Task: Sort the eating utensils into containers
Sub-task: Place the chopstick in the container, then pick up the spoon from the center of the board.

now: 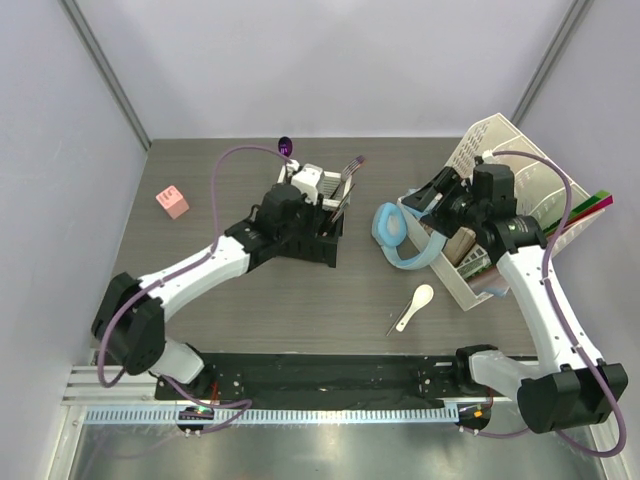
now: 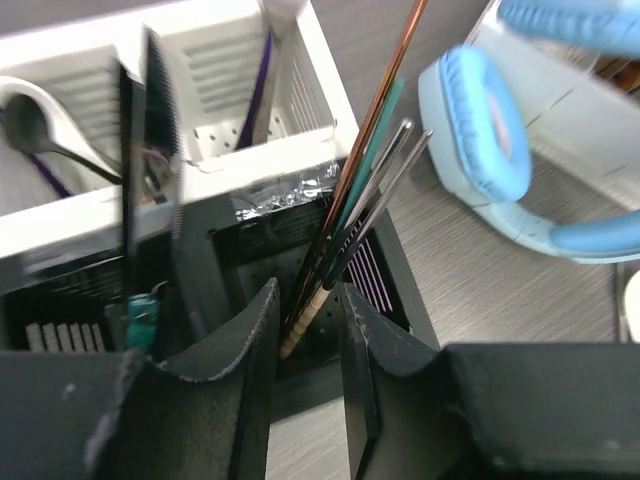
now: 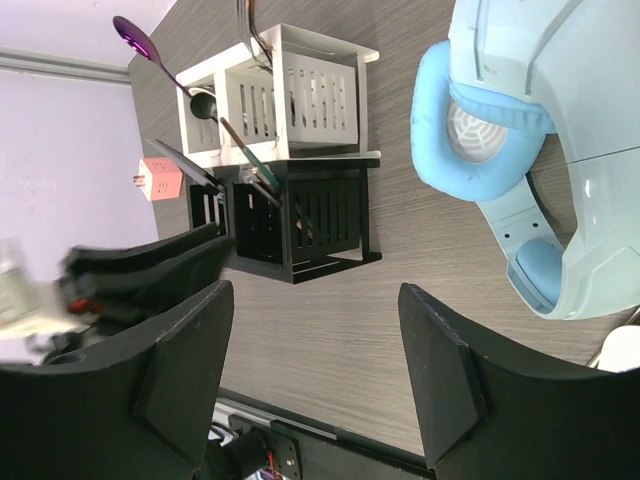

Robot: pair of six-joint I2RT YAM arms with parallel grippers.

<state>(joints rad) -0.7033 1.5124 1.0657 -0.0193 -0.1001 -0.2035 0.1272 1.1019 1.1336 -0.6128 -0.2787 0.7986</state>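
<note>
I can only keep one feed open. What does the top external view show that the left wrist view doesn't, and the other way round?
Only top external: the pink block, plus the left arm and the right arm at full length. Only left wrist: a close look at the brown chopstick ends standing in a black compartment, between the parted left fingers. Both: the caddy and the light blue headphones.
</note>
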